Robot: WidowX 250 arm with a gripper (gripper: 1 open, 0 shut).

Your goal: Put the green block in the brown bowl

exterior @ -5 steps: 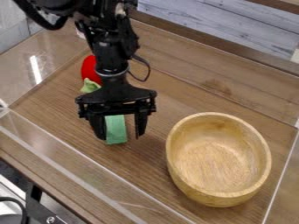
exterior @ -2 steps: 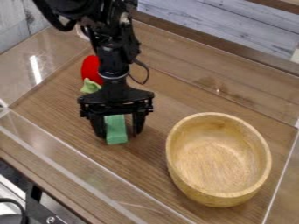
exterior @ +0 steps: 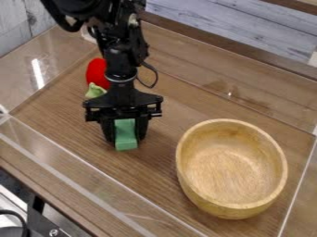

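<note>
The green block [exterior: 125, 135] lies on the wooden table, left of the brown bowl [exterior: 232, 167]. My gripper [exterior: 125, 128] points straight down over the block, one finger on each side of it. The fingers [exterior: 109, 128] are closed against the block's sides with no gap showing, so the gripper grips the block. The block rests on the table, its upper end hidden between the fingers. The bowl is empty and sits about a hand's width to the right of the gripper.
A red strawberry-like toy with a green leaf [exterior: 95, 76] sits just behind the gripper on the left. Clear plastic walls [exterior: 74, 190] edge the table at the front and left. A light plank wall [exterior: 235, 23] runs along the back.
The gripper has sunk slightly onto the block, and its fingers have drawn in from wide open to closed against the block's sides. The block has shifted slightly back and to the right; the bowl has not moved.
</note>
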